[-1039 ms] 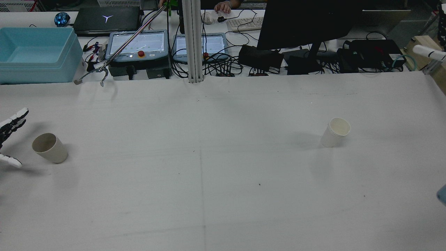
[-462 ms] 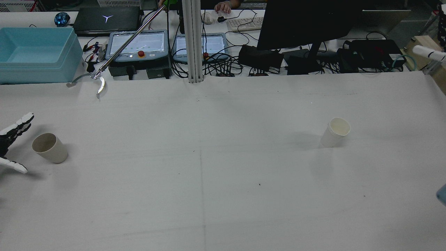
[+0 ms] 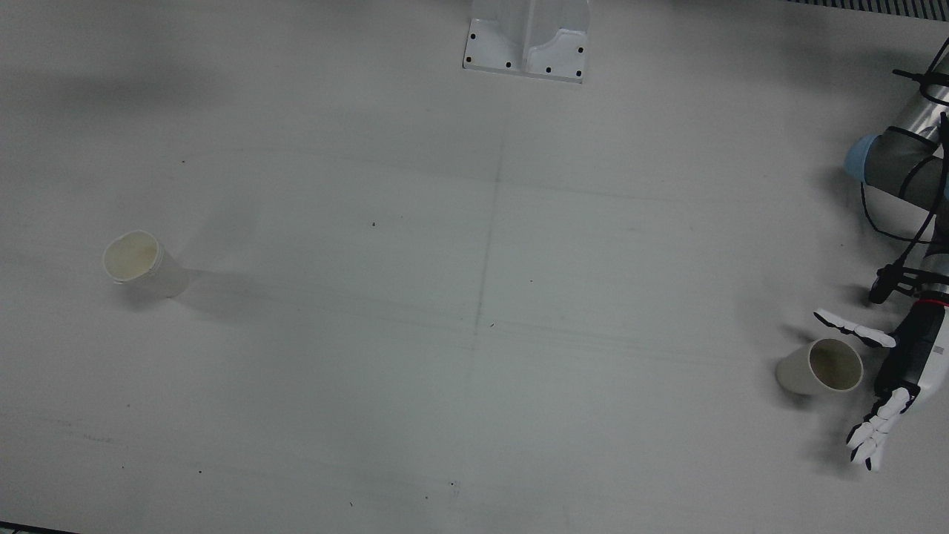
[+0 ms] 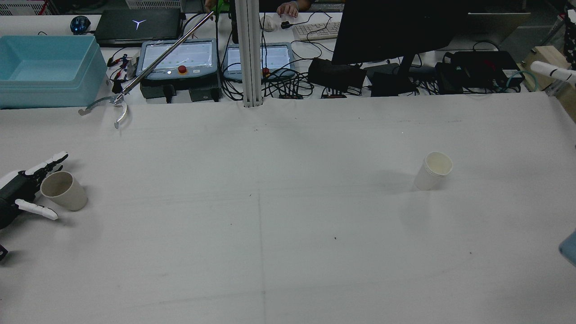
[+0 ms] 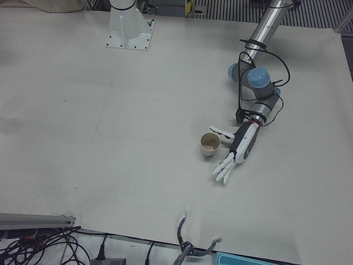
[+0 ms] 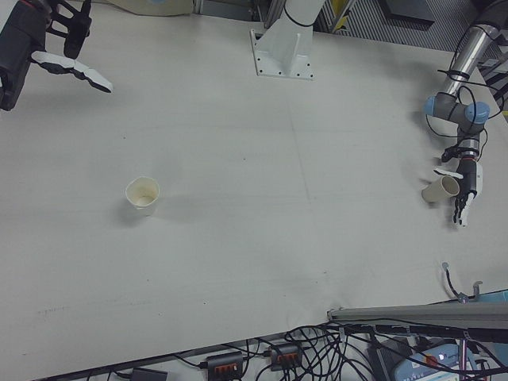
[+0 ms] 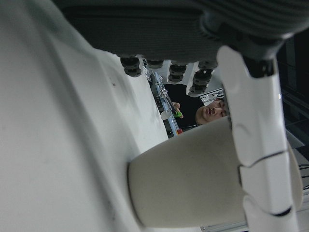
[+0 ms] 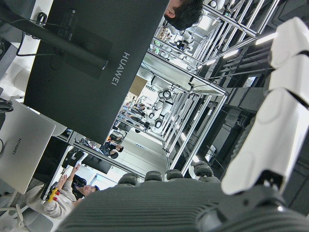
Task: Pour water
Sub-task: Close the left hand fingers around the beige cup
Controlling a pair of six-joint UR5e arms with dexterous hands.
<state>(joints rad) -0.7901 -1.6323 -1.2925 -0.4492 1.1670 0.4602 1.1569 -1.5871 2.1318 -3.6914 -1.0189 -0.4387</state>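
White cloth table (image 3: 474, 371), desk clutter behind. Left hand (image 3: 882, 378) low at table edge, fingers spread either side of beige cup (image 3: 819, 367), thumb looks touching, not clamped yet. White cup (image 3: 137, 263) upright, well apart on other half. Right hand (image 6: 40, 48) raised high, fingers apart, holding nothing.

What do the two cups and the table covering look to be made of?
Beige cup by the left hand: probably paper, matte, thin rim. White cup: likely paper too, with a rolled rim. Table covering: apparently matte white cloth or sheet, faintly creased.
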